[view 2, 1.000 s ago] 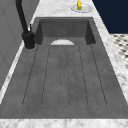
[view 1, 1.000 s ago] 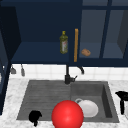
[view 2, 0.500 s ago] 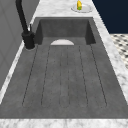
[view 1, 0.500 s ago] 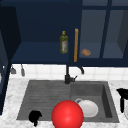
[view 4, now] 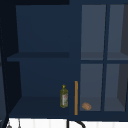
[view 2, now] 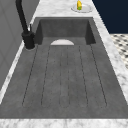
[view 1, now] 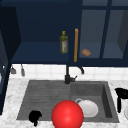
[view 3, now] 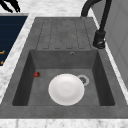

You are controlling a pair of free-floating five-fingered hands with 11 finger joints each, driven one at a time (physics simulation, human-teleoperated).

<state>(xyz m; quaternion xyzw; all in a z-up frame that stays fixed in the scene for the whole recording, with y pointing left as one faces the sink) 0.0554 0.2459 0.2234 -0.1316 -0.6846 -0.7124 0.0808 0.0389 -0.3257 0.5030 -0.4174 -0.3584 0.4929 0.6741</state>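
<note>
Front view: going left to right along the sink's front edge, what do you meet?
Left hand → red ball → white plate in the basin → right hand over the counter at the sink's right.

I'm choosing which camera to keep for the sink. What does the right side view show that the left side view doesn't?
Right side view alone: the whole white plate in the basin, the drain beside it, a small red thing by the basin wall, and a hand at the top left corner. Left side view alone: a dish with a yellow thing on the counter beyond the basin. Both: faucet, ribbed drainboard, and the plate's edge.
</note>
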